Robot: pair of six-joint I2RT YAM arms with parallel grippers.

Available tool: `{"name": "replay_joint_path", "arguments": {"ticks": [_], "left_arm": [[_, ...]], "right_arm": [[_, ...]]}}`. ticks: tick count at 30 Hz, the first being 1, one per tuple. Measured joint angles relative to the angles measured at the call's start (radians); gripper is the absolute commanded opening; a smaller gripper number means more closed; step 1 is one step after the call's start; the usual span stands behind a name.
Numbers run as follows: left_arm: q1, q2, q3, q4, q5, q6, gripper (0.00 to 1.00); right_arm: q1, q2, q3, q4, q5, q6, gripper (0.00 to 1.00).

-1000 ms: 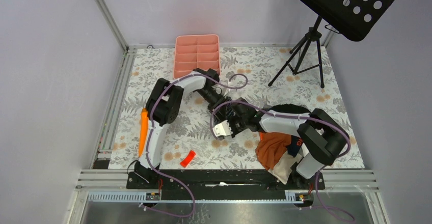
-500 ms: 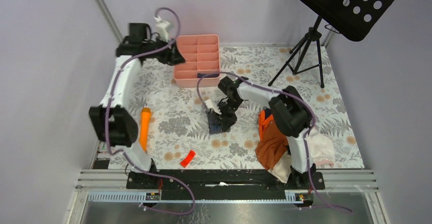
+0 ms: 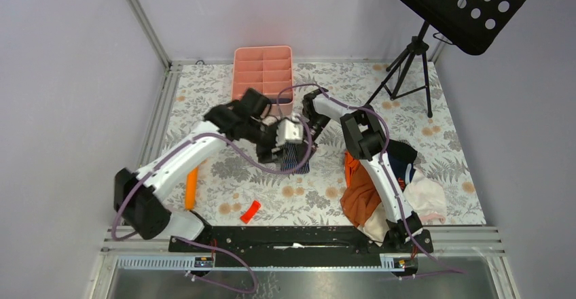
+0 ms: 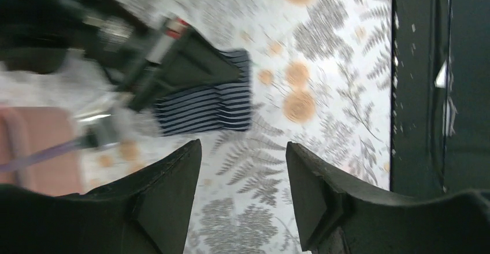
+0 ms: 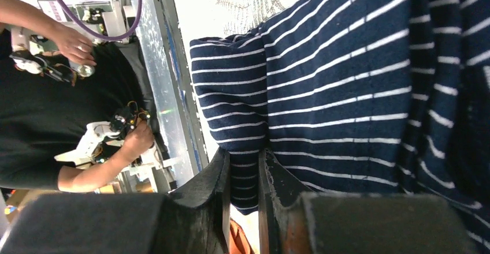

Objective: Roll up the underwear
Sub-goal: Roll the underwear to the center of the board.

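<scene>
White arm links (image 3: 182, 161), black joints (image 3: 139, 207), purple cables (image 3: 297, 86); dark wedge-shaped fingers (image 4: 164, 193).

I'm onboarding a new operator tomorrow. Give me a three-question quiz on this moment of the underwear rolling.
1. True or false: the left claw is open and holds nothing.
2. Where does the striped underwear lie? A) in the pink tray B) on the table C) on the orange garment
3. Which claw pinches the striped cloth?
Key: 1 true; 2 B; 3 the right claw.
</scene>
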Motion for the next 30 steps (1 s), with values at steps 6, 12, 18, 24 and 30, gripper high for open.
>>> {"name": "replay_joint_path", "arguments": {"ticks": [6,12,18,24,30], "left_arm": [[-0.085,0.141,-0.154,0.082,-0.037,0.01,0.61],[-0.119,0.274,-0.163,0.232,-0.047,-0.044,0.56],[-0.135,0.373,-0.162,0.295,-0.06,-0.078,0.54],[-0.14,0.373,-0.176,0.327,-0.095,-0.095,0.51],[-0.125,0.29,-0.248,0.378,-0.113,-0.096,0.58]], "right_arm": [[-0.001,0.013,0.015,-0.012,-0.001,0.032,0.07],[-0.001,0.013,0.015,-0.012,0.0,0.036,0.07],[-0.001,0.013,0.015,-0.011,0.0,0.038,0.07],[-0.005,0.013,0.014,-0.007,0.004,0.045,0.07],[-0.005,0.013,0.007,-0.008,0.002,0.047,0.07]]}}
